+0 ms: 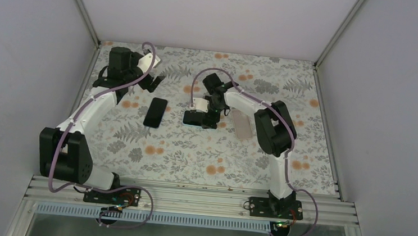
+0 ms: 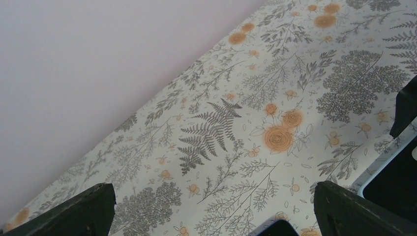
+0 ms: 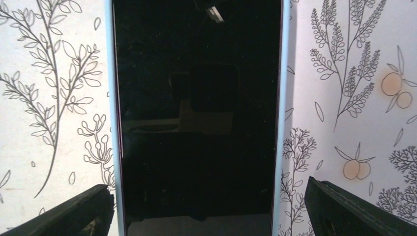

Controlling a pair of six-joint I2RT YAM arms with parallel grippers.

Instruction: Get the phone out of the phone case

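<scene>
A phone with a black screen sits in a light blue case (image 3: pixel 196 123) and lies flat on the floral table. In the top view it (image 1: pixel 190 118) is at mid-table. My right gripper (image 3: pixel 201 216) hangs just above it, open, with one finger outside each long edge of the case and not touching it; the top view shows this gripper (image 1: pixel 207 118) too. My left gripper (image 1: pixel 154 83) is open and empty, above the table to the back left. In the left wrist view its fingers (image 2: pixel 74 211) are wide apart over bare cloth.
A second black phone (image 1: pixel 155 112) lies left of the cased one; its corner (image 2: pixel 278 230) shows in the left wrist view. A clear, pinkish empty case (image 1: pixel 243 124) lies right of my right gripper. Walls close the table at the back and sides.
</scene>
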